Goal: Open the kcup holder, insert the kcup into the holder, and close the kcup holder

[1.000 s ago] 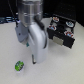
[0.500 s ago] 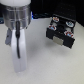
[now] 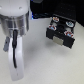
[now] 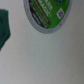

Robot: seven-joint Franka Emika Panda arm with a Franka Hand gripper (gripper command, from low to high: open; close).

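The kcup holder (image 3: 60, 31) is a black box at the exterior view's right, and several pale-topped and reddish-topped pods show on it. The kcup (image 4: 46, 14) is a round green pod with white print and a pale rim, lying on the white table close below the wrist camera. In the exterior view my white arm (image 3: 15, 35) fills the left side and hides the kcup. My gripper's fingers are hidden there behind the arm, and no finger shows clearly in the wrist view.
A blurred dark teal shape (image 4: 4, 27) sits at the edge of the wrist view, beside the kcup; I cannot tell what it is. The white table (image 3: 42, 62) lies between the arm and the holder. A dark area (image 3: 50, 6) lies behind the holder.
My arm has swung toward the exterior view's left and come lower, covering the green kcup that showed on the table one second ago. The holder has not moved.
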